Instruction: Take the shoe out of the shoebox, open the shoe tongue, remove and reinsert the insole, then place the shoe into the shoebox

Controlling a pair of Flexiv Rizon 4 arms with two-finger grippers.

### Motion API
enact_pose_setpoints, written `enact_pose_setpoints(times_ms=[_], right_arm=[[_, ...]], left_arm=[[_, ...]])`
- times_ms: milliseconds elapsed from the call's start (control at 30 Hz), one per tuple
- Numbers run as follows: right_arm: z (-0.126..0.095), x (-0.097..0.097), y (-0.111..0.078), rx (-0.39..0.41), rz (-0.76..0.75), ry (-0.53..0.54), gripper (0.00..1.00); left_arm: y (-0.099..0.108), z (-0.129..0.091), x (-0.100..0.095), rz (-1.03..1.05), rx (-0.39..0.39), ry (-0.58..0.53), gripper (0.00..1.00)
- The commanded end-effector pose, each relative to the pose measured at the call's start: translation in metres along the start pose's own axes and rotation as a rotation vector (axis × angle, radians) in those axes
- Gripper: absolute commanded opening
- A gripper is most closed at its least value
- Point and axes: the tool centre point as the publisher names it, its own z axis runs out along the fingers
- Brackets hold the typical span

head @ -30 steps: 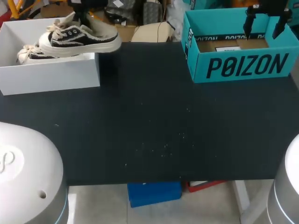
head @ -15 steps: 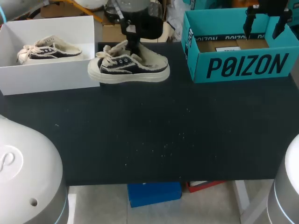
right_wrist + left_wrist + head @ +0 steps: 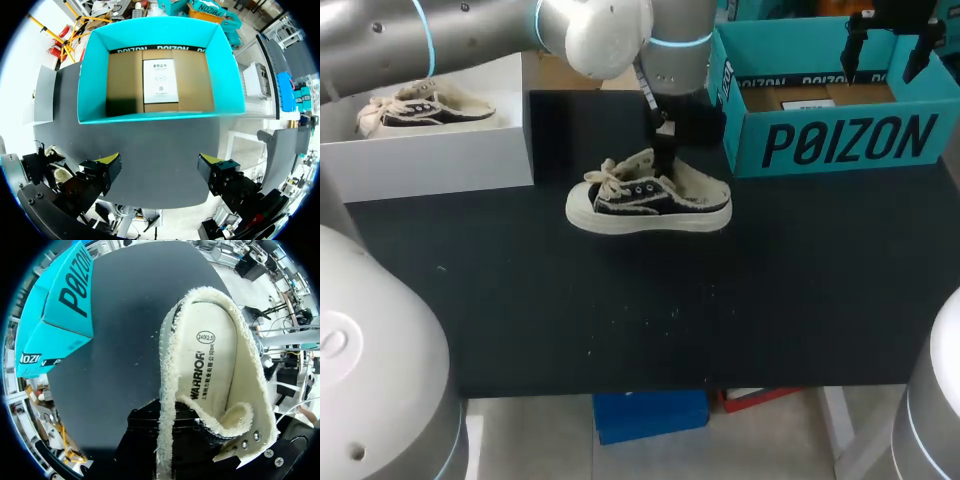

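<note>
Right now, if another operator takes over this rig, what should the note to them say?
Left gripper: shut on the shoe at its fleece collar, reaching over mid-table.
Right gripper: open, empty, above the teal box.
Things: the shoe is at or just above the table, between the white box and the teal box. A second shoe lies in the white box. The insole is in the held shoe.
Done: shoe out of its box.
To do: open the tongue, pull out and refit the insole, box the shoe.
</note>
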Motion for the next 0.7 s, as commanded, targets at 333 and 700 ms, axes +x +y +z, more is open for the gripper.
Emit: enact_pose_setpoints(times_ms=[333,700], right_arm=[[0.0,0.0,0.0,0.001,0.0,0.0,1.0],[0.0,0.0,0.0,0.001,0.0,0.0,1.0]], left_arm=[[0.034,0.063,0.009,-0.063,-0.086,0.01,0.0],[0.048,0.078,0.008,-0.125,-0.098,-0.023,1.0]])
